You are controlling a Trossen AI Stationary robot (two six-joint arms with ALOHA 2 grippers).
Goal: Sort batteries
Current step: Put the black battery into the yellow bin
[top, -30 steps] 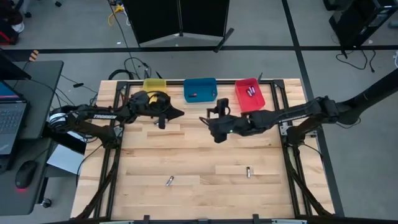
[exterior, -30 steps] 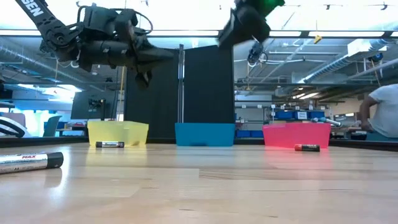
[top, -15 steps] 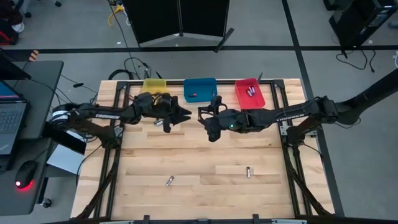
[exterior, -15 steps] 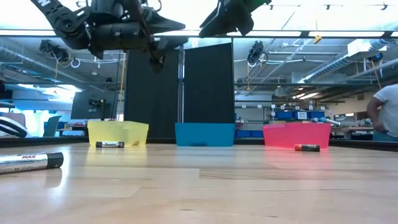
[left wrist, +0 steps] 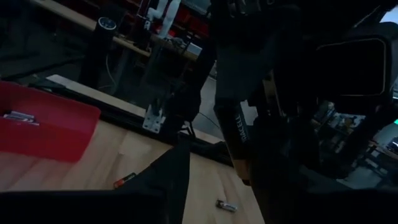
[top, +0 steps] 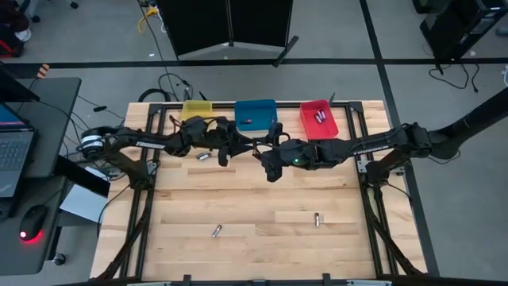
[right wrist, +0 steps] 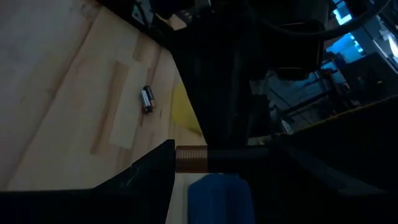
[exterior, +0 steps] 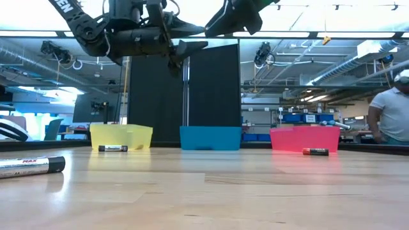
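Both claws meet mid-air; right claw (top: 268, 151) pinches a battery (left wrist: 239, 146); left claw (top: 235, 148) spread.

— Where are my claws?
— My left gripper (top: 235, 148) and right gripper (top: 266, 152) meet above the table (top: 262, 238), before the middle bin (top: 255, 114).
— And the batteries?
— One (top: 202, 157) lies before the left bin (top: 198, 107), two (top: 321, 117) in the right bin (top: 318, 121), two more (top: 216, 231) (top: 317, 219) nearer the front

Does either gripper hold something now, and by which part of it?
The right gripper holds a battery by its two ends; its copper end is against one finger. The left gripper is open, empty.
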